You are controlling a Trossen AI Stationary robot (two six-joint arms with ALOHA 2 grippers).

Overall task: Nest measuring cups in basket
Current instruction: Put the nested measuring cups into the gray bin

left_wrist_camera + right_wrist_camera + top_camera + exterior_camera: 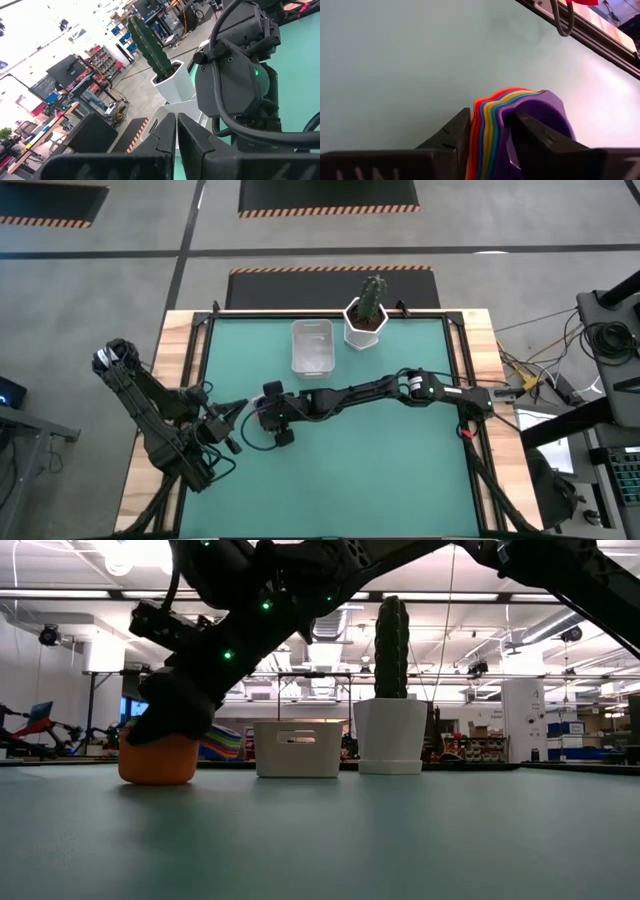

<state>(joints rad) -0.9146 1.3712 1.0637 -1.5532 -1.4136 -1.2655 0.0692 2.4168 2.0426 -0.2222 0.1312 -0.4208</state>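
The measuring cups (492,112) sit nested in one rainbow stack, purple innermost and orange outermost. In the low view the orange cup (158,762) stands with its bottom on the green mat, the coloured handles (222,745) fanned out behind it. My right gripper (490,120) reaches across the table and is part open around the rim of this stack, left of centre (272,415). My left gripper (238,410) is shut and hovers just left of it, touching nothing. The clear basket (312,347) stands farther back on the mat. My right gripper straddles the nested stack's rim wall (487,117), coming from above and pointing down. One finger (535,137) is inside the purple cup and the other (452,135) is outside the orange one, so several cup walls are between them, not yet pinched. The stack stands upright with its bottom on the mat.
A white hexagonal pot with a tall cactus (366,320) stands right of the basket near the far edge. In the low view basket (298,748) and pot (390,735) stand side by side. The right arm's links (380,390) stretch across the mat's middle. Bare green mat lies toward the near edge.
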